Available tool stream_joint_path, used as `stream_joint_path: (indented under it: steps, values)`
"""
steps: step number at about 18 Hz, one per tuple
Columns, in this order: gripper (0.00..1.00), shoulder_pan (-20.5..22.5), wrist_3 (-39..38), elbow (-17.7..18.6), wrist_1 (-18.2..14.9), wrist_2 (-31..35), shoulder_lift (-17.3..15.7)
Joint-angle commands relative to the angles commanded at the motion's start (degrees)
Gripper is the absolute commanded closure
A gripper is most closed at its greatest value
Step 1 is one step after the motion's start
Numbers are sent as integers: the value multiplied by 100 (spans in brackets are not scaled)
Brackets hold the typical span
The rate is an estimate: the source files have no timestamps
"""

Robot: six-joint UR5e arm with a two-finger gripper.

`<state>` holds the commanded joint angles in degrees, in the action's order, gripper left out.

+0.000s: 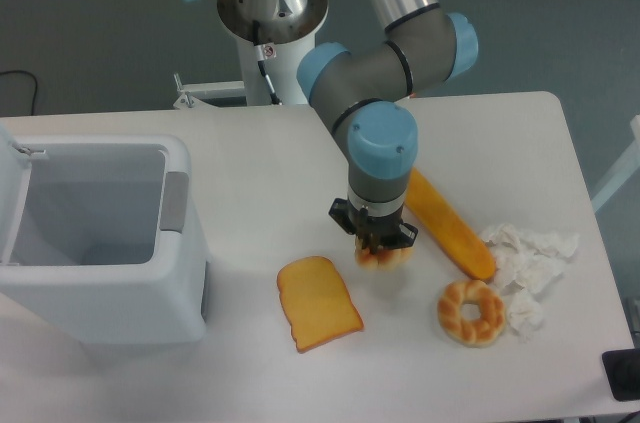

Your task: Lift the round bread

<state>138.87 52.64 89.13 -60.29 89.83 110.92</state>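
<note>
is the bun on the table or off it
Probably off. The bun sits clamped in the gripper, with a faint shadow on the table below it.

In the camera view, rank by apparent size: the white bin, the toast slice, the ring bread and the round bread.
1. white bin
2. toast slice
3. ring bread
4. round bread, though the gripper partly hides it.
</note>
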Motion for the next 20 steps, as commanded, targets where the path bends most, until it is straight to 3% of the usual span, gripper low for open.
stream_joint_path:
  steps: [4, 9, 20]
  values:
    - [93, -18, 492, -185, -26, -527, -227]
    - [94, 0, 528, -264, -140, -581, -650]
    - [92, 8, 589, -106, -255, -581, -835]
